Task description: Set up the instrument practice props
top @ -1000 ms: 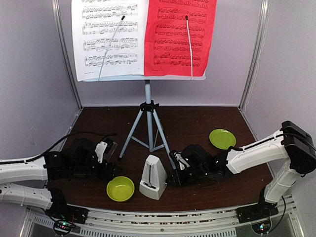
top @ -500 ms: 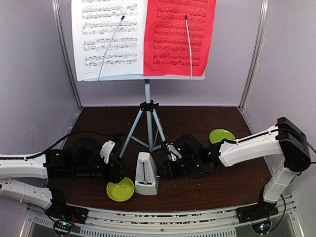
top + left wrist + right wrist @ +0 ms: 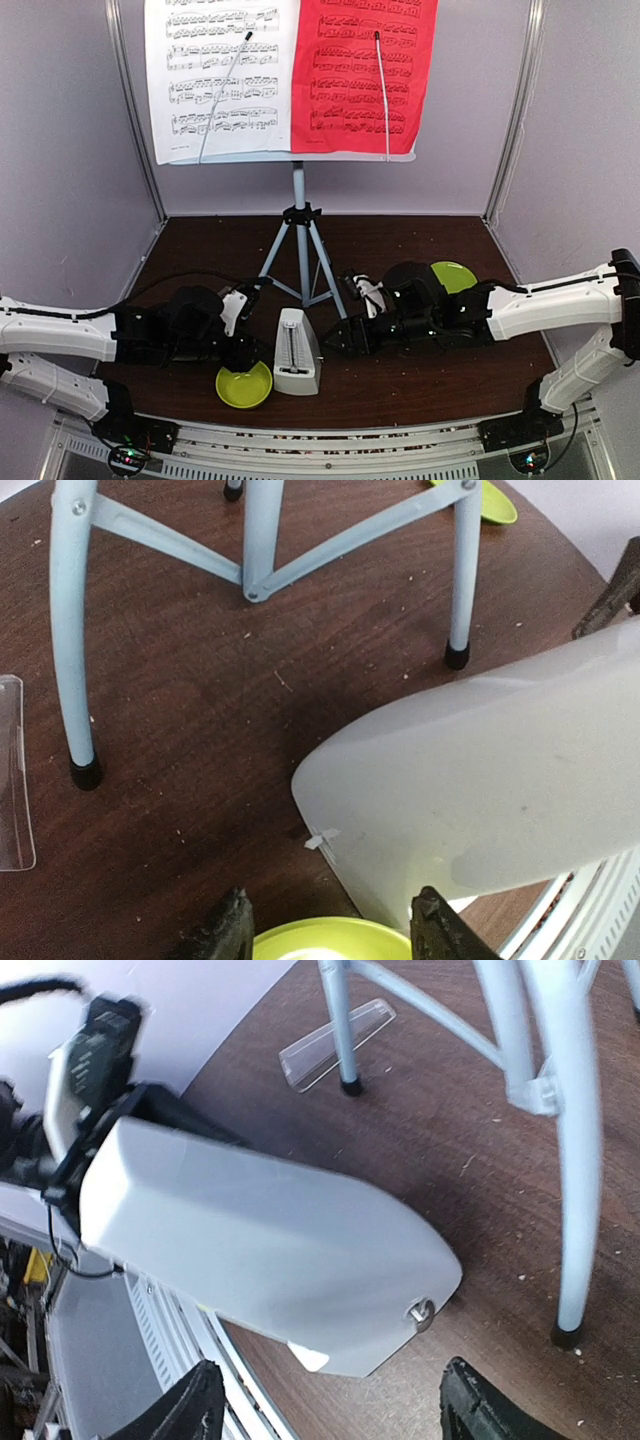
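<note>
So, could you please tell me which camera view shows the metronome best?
The top external view: the whole metronome shows there, standing upright. Both wrist views give just a plain pale side of it, close up.

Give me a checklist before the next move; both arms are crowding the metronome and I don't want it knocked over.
1. Metronome upright on the table: ok.
2. Right gripper jaws open: ok.
3. Right gripper clear of the metronome: cannot tell; the case sits very close to its fingers.
4. Left gripper jaws open: ok.
5. Lime-green bowl out of the way: not ok; it lies partly under the left gripper, right beside the metronome.
6. White page and red page up on the music stand: ok.
</note>
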Motion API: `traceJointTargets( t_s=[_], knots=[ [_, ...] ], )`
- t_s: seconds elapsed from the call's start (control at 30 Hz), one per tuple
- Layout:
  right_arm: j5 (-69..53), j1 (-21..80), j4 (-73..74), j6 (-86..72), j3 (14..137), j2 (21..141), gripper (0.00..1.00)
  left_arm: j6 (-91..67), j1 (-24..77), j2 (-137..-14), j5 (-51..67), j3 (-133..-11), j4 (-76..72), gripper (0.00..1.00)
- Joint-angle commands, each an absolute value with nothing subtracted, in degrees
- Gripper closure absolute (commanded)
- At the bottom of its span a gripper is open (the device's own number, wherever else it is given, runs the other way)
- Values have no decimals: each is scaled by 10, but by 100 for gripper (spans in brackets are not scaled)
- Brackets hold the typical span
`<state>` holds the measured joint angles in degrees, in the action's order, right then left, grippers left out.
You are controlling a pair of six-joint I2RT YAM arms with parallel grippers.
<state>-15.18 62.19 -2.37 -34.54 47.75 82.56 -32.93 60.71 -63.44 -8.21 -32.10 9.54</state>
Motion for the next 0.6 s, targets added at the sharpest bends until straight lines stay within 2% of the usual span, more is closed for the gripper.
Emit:
traceJointTargets(
  t_s=[0.0, 0.1, 0.57],
  knots=[
    [-137, 651, -28, -325, 463, 797, 21, -331, 609, -671, -86, -348, 67, 46],
    [-130, 663, -27, -325, 453, 782, 17, -331, 610, -698, -75, -358, 59, 49],
    [-77, 666, -3, -325, 433, 739, 15, -347, 649, -812, -21, -421, -14, 56]
  ],
)
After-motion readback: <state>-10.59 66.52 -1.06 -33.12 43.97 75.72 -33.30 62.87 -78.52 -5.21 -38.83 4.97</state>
